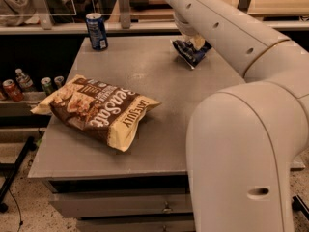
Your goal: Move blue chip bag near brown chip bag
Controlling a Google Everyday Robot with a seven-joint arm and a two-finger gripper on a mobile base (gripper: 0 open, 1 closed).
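The blue chip bag (187,52), small, dark navy and crinkled, lies at the far right of the grey table (145,76). My gripper (192,37) is right at the bag's top, mostly hidden behind my white arm (227,33), which reaches over from the right. The brown chip bag (96,109), large with "Sea Salt" lettering and cream ends, lies on its side at the table's front left, well apart from the blue bag.
An upright blue soda can (97,31) stands at the table's far left corner. Cans and bottles (29,83) sit on a low shelf left of the table. A railing and counter run behind the table. My arm's large body (241,153) covers the front right.
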